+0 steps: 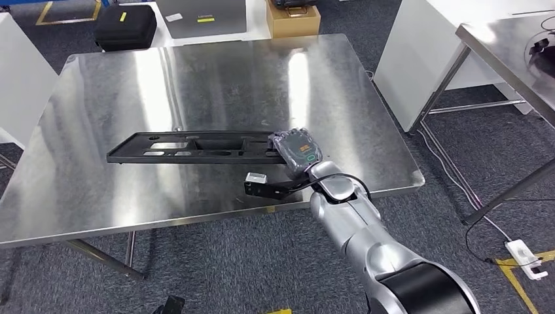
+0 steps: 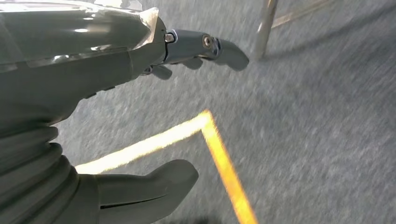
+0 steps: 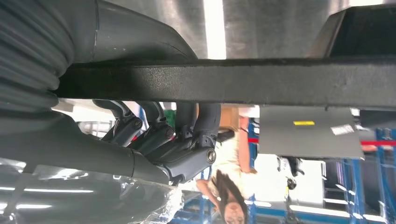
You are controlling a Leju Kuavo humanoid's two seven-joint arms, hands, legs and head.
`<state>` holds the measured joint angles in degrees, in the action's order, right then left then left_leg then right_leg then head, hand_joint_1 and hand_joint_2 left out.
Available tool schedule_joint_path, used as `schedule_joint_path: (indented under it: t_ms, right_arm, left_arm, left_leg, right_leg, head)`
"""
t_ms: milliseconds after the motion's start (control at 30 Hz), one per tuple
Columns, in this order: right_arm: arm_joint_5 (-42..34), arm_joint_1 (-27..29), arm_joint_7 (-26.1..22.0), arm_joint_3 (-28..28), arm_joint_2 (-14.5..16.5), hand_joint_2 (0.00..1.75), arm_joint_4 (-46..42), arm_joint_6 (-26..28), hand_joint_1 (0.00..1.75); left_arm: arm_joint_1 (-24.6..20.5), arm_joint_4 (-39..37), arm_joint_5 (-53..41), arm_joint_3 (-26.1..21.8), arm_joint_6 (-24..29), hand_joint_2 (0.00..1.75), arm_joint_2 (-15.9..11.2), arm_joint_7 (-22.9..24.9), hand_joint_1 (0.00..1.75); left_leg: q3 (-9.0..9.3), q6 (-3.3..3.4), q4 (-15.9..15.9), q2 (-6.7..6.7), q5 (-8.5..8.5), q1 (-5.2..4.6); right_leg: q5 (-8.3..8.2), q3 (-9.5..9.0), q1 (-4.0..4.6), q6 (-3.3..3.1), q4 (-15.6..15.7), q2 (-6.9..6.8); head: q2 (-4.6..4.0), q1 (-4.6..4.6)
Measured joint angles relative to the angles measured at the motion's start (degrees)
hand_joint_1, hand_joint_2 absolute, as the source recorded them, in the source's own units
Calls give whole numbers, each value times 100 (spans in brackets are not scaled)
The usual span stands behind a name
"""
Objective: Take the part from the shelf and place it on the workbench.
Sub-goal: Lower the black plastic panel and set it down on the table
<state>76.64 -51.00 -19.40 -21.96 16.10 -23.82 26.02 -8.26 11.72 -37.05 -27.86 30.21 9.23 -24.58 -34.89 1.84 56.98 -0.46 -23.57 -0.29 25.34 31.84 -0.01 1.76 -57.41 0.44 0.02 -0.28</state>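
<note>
My right hand (image 1: 298,154) grips the right end of the long black plastic part (image 1: 190,147), over the shiny steel workbench (image 1: 196,72); my left hand (image 2: 154,116) hangs with fingers apart, holding nothing

Long black part (image 1: 196,147) across the middle of the steel workbench (image 1: 98,190), gripped at one end by the right hand (image 1: 298,154). Bare steel beyond the part toward the far edge, and a narrower bare strip on the near side. Past the workbench's far edge: black case (image 1: 125,27), cardboard box (image 1: 292,18). Off its right edge: white cabinet (image 1: 425,46) and a second steel table (image 1: 517,52). Left hand (image 2: 154,116) low over grey carpet, fingers apart, near a metal leg (image 2: 265,25).
</note>
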Motion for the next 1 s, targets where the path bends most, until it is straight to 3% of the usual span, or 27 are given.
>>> schedule_joint_path:
  t_ms: [100,833,1000]
  right_arm:
    - [1,13,17,-25,-30,175,21,1,175]
    - [-111,37,67,-116,-220,175,108,32,175]
    - [-110,42,23,-127,-233,175,120,36,175]
  left_arm:
    - [0,0,-71,-4,159,175,16,-81,0]
    - [5,0,-104,-37,154,175,36,-174,0]
    - [6,-2,-44,-81,63,175,36,48,0]
  left_leg:
    - [-37,39,32,-6,-31,-56]
    - [-29,65,36,-5,-30,-54]
    - [-29,64,35,-4,-30,-44]
  right_leg:
    - [151,-77,-14,-22,137,-6]
    - [142,-95,-19,0,171,-5]
    - [142,-93,-18,-1,171,-6]
  head:
    - [0,-5]
    - [0,-12]
    - [0,-12]
